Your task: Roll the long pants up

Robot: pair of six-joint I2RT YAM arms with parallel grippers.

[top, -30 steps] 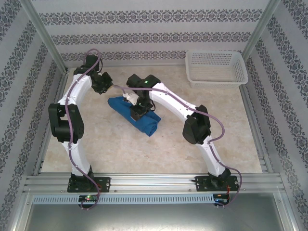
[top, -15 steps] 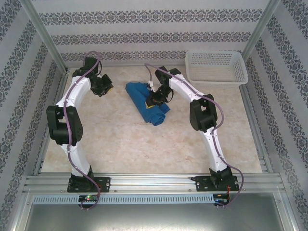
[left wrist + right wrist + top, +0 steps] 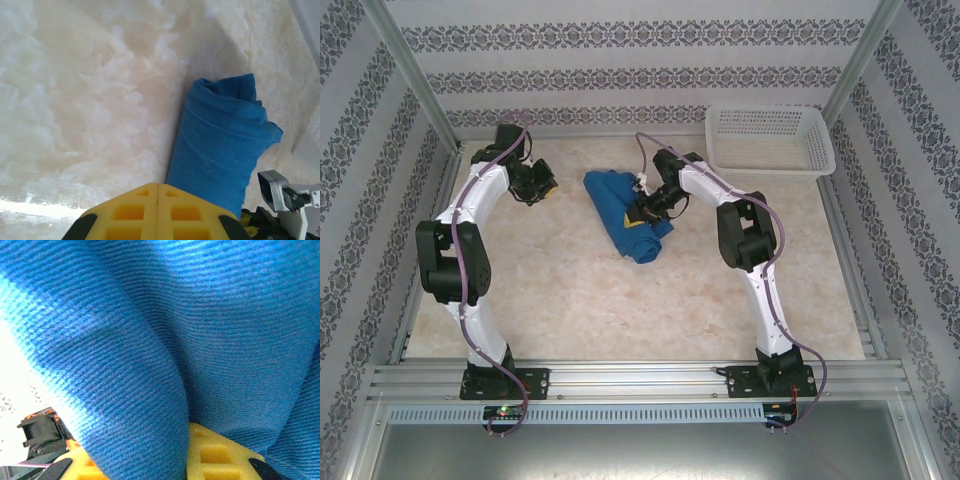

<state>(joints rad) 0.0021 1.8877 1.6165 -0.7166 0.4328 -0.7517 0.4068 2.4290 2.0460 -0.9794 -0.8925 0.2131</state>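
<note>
Top external view: the long pants [image 3: 618, 213] lie as a compact, rolled royal-blue bundle on the beige marbled tabletop [image 3: 620, 310], in the upper middle of the frame, running diagonally from upper left to lower right. The right gripper [image 3: 642, 212] presses against the bundle's right side. The left gripper [image 3: 542, 188] sits well apart from the cloth, toward the upper left. A white plastic basket [image 3: 775, 170] stands in the upper right corner of the table, apart from the pants. Walls papered in bands of dark floral pattern [image 3: 640, 60] enclose the table on three sides, with aluminium posts [image 3: 410, 75] at the corners and a metal rail [image 3: 640, 380] along the bottom edge carrying both arm bases.

From the left wrist, the left gripper [image 3: 157, 192] has its yellow pads [image 3: 125, 212] pressed flat together with nothing between them; the rolled pants [image 3: 220, 145] lie beyond, right of centre, on the pale, glossy surface.

From the right wrist, ribbed blue fabric [image 3: 175, 315] fills nearly the whole frame. A fold drops between the yellow pads [image 3: 215, 452] of the right gripper [image 3: 145, 462], which is nearly closed and pinches the cloth.
</note>
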